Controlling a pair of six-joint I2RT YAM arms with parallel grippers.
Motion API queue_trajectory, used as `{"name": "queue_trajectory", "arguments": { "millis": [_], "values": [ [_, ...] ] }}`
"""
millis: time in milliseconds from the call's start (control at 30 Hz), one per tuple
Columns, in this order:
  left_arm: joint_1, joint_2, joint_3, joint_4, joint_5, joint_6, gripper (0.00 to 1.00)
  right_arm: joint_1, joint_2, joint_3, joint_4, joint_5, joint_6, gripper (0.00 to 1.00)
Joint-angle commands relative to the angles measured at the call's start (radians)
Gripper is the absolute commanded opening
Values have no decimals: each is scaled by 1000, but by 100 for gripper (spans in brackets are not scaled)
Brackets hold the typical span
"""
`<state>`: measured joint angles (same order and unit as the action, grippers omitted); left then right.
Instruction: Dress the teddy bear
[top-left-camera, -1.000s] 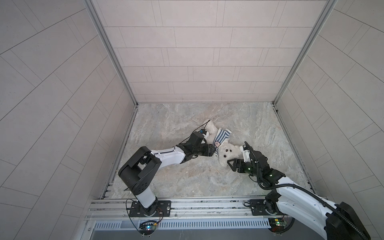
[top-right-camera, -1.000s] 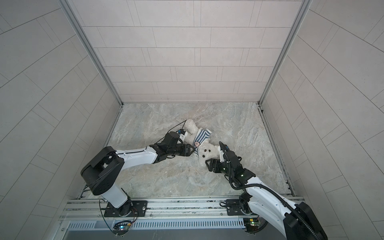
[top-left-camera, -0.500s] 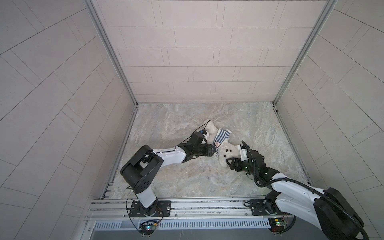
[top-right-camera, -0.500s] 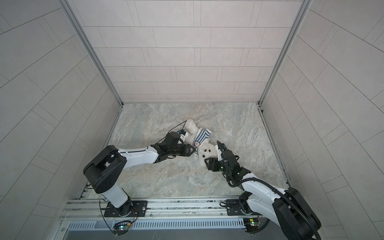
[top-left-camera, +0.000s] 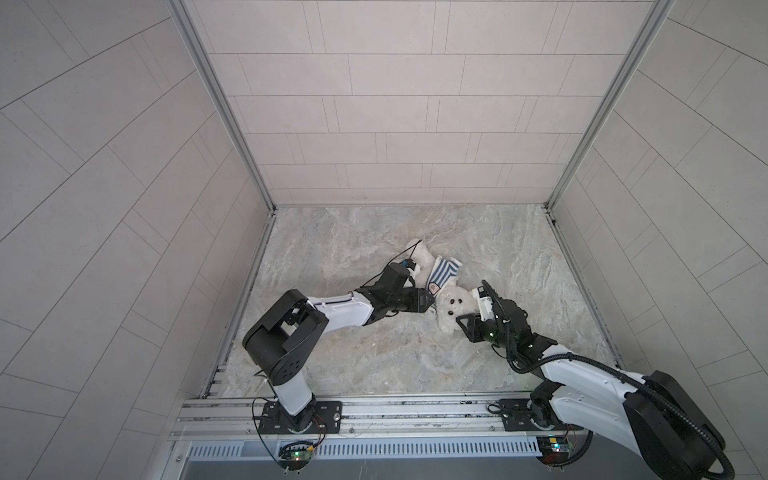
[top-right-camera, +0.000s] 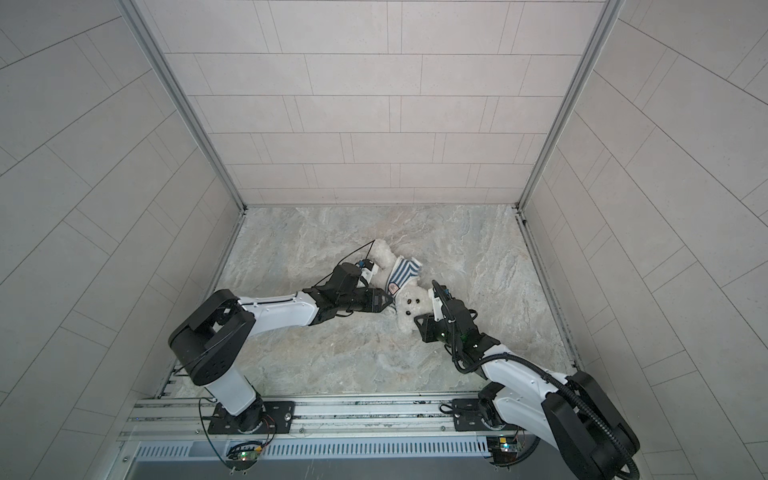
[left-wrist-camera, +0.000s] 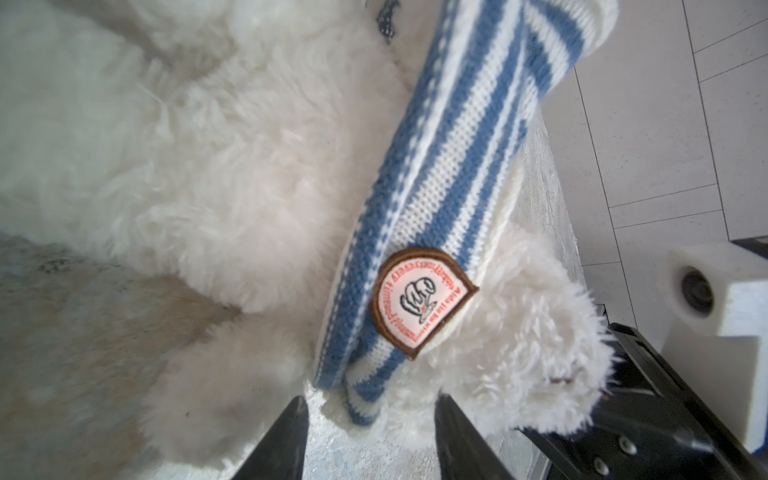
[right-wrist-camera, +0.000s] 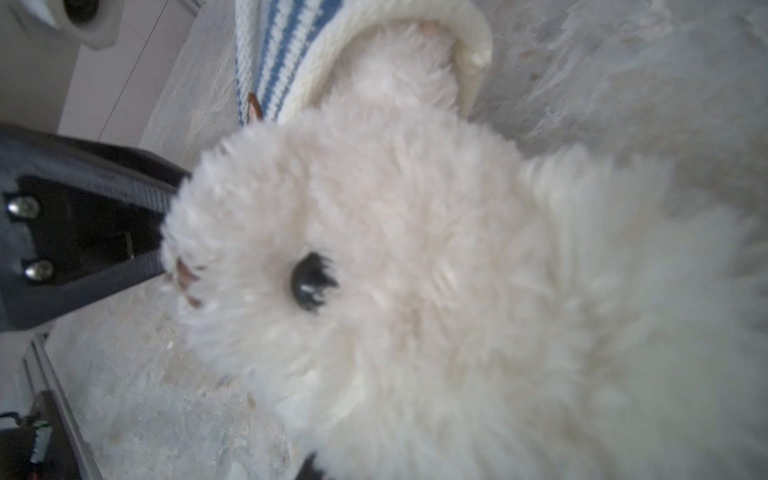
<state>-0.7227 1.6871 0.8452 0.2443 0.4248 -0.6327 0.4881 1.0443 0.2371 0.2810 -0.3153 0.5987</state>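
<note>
Two robot arms meet at a white teddy bear (top-left-camera: 454, 303) lying mid-counter (top-left-camera: 374, 365).
At left, we see the left hand (left-wrist-camera: 370, 419), jaws partly spread, the hem of a blue-and-white striped shirt (left-wrist-camera: 436, 208) between the tips, unpinched. The shirt lies across the bear's body. At right, the right hand (top-left-camera: 461, 322) sits against the bear's head; we cannot tell how far it is closed.

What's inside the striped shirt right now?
White fur of the teddy bear shows in the cream-edged opening of the striped shirt. Which part it is, and how deep it goes, the knit hides.
</note>
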Motion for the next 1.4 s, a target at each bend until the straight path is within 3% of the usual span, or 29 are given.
{"name": "queue_trajectory", "arguments": {
  "millis": [0,167,400,533,667,833,1000,1367],
  "values": [
    [-6,-89,-8,-22,-2,13,53,1,0,53,-7,-37,-10,1],
    [28,-219,-54,-132,-33,48,54,4,-50,74,90,-110,67,0],
    [95,-420,-89,-265,-26,63,51,36,-89,227,16,-238,87,0],
    [105,-542,-108,-335,-81,47,45,66,-81,270,22,-280,97,0],
    [155,-657,-132,-392,-48,13,41,102,-71,286,104,-322,128,0],
    [210,-715,-134,-416,19,-34,41,150,-59,317,-3,-350,-11,0],
    [253,-746,-179,-441,27,-43,46,152,-33,265,102,-394,-1,0],
    [252,-668,-261,-295,113,-68,43,170,23,241,179,-441,-36,0]
  ]
}}
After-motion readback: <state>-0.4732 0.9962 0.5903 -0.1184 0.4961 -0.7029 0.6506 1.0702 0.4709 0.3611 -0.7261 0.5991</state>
